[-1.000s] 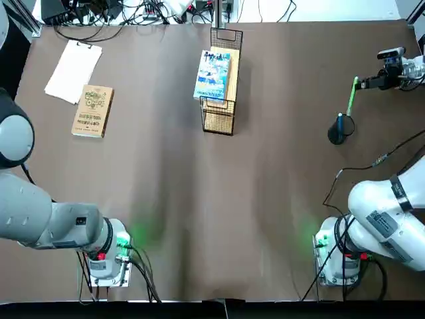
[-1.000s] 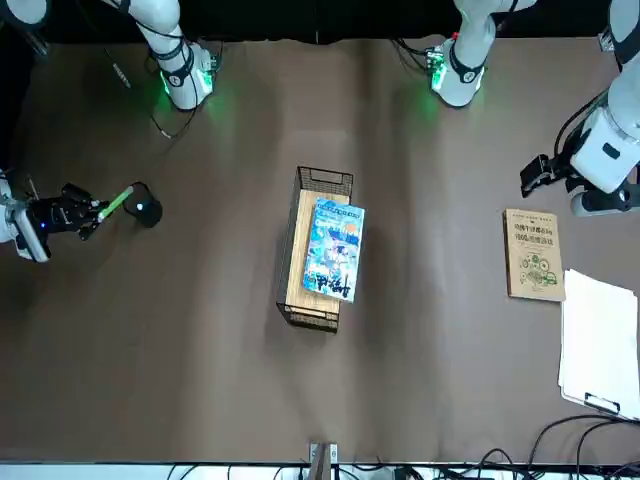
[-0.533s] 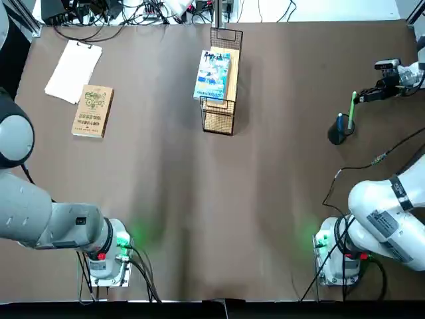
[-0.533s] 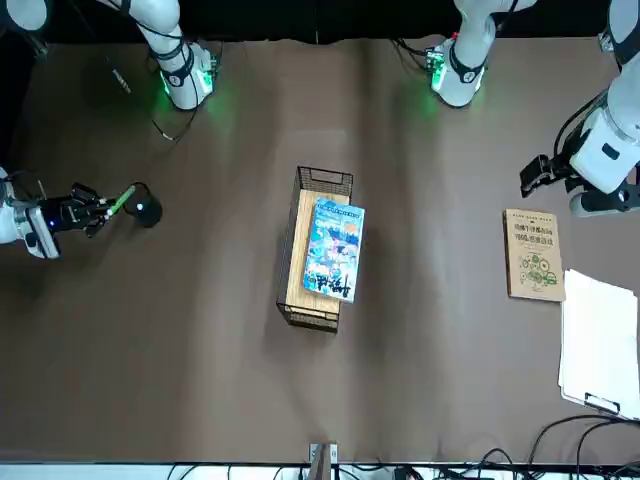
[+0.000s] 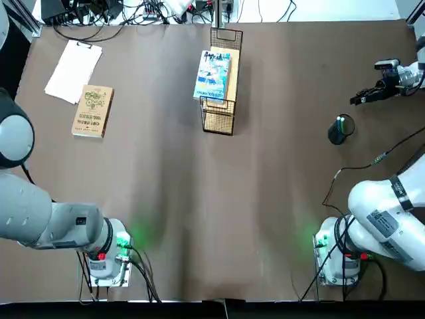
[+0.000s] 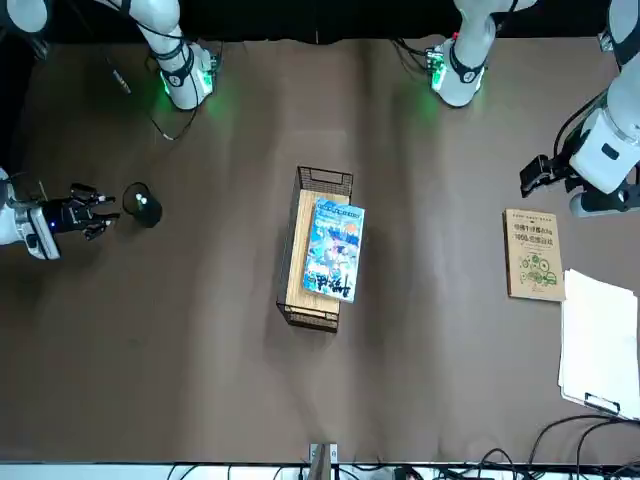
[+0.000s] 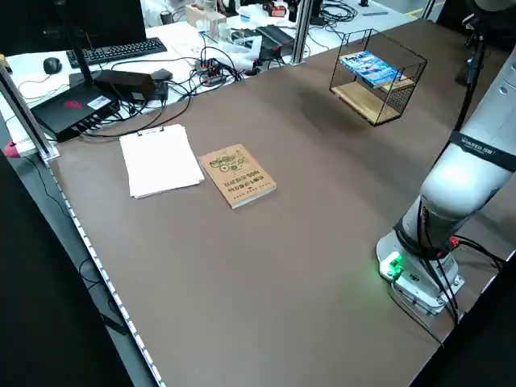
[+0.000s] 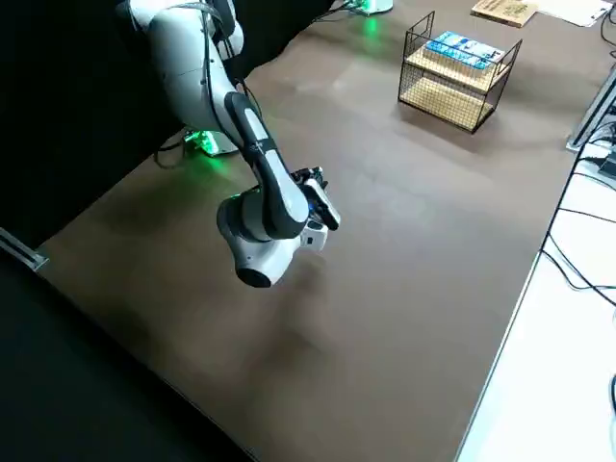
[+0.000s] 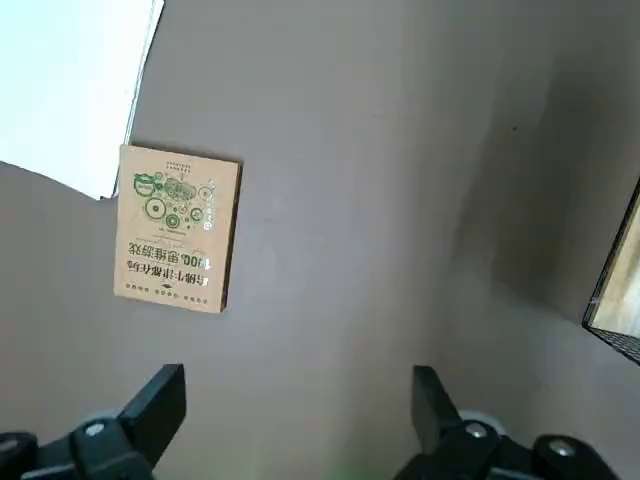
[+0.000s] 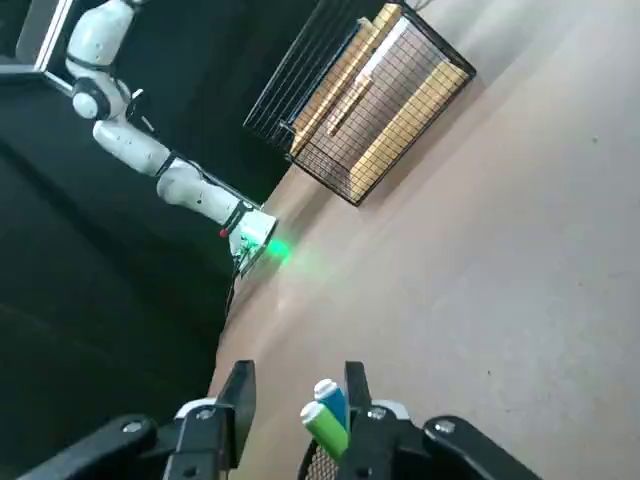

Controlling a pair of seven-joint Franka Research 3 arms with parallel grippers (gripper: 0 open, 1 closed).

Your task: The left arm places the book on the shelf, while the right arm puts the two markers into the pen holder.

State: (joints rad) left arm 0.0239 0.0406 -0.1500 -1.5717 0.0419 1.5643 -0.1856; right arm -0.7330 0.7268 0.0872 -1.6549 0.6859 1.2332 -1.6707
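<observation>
since a moment ago the green marker (image 10: pixel 322 428) has left the right gripper (image 5: pixel 359 100) and now stands in the pen holder (image 5: pixel 339 129) just beside the tool, whose fingers are spread apart and empty. the right wrist view shows both markers, one green and one blue (image 10: pixel 331 399), side by side in the cup; the top view shows one shelf (image 5: pixel 220 106) well apart from that gripper with one book (image 5: pixel 213 74) on it. left gripper (image 9: pixel 300 415) hangs wide open, empty, above a tan book (image 9: pixel 178 228).
</observation>
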